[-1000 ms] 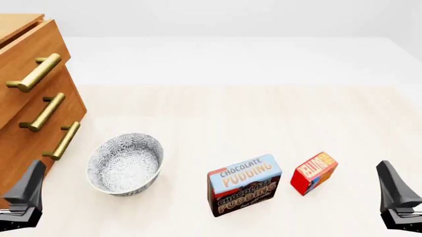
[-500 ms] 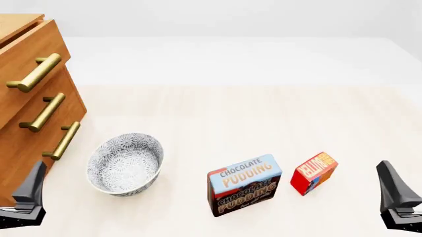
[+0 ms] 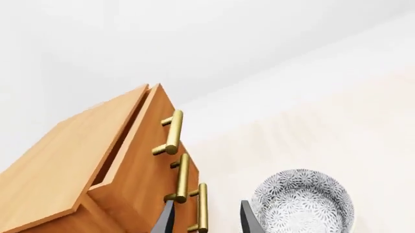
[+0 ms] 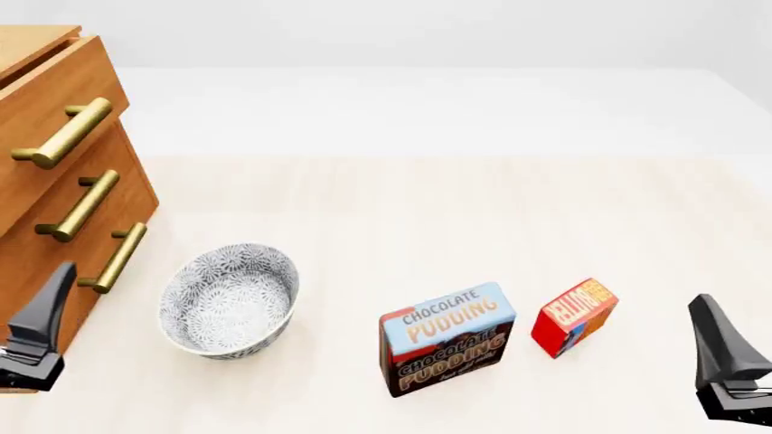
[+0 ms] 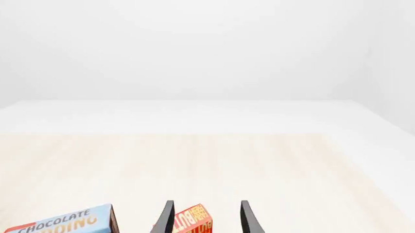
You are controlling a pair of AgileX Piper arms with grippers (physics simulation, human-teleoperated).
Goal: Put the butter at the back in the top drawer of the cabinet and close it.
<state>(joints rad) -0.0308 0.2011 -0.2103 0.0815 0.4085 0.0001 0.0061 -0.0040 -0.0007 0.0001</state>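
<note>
While the top drawer (image 3: 139,145) stands slightly ajar, my left gripper (image 3: 206,219) and right gripper (image 5: 205,218) hang with fingers apart, the butter (image 4: 574,316) untouched.

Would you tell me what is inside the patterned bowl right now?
The bowl looks empty: only its patterned inner surface shows in the front and left wrist views. The near rim hides a small part of the inside.

Patterned bowl (image 4: 228,299) upright on table (image 4: 422,208); pudding box (image 4: 447,339) right of it
</note>
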